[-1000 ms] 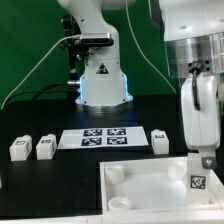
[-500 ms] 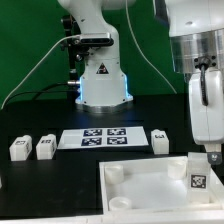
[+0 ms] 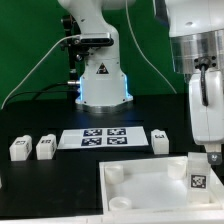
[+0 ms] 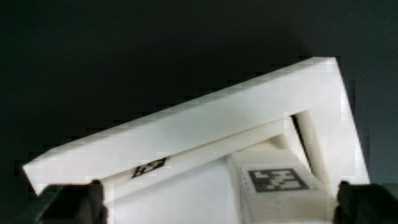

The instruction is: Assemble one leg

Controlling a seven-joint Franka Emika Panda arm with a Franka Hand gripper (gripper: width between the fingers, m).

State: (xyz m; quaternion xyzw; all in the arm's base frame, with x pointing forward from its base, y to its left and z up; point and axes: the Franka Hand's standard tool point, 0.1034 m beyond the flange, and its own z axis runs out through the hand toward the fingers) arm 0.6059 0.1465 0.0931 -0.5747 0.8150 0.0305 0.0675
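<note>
A leg [image 3: 197,182] is standing upright in the large white panel [image 3: 140,185], at its corner on the exterior view's right, the gripper [image 3: 209,160] hanging directly above; its fingertips are partly cut off by the frame, so whether the jaws are clasping the leg cannot be told. Three more legs [image 3: 19,148] [image 3: 45,147] [image 3: 160,140] are lying beyond the panel, flanking the marker board [image 3: 99,137].

white tagged leg [image 3: 197,180] upright on panel
</note>
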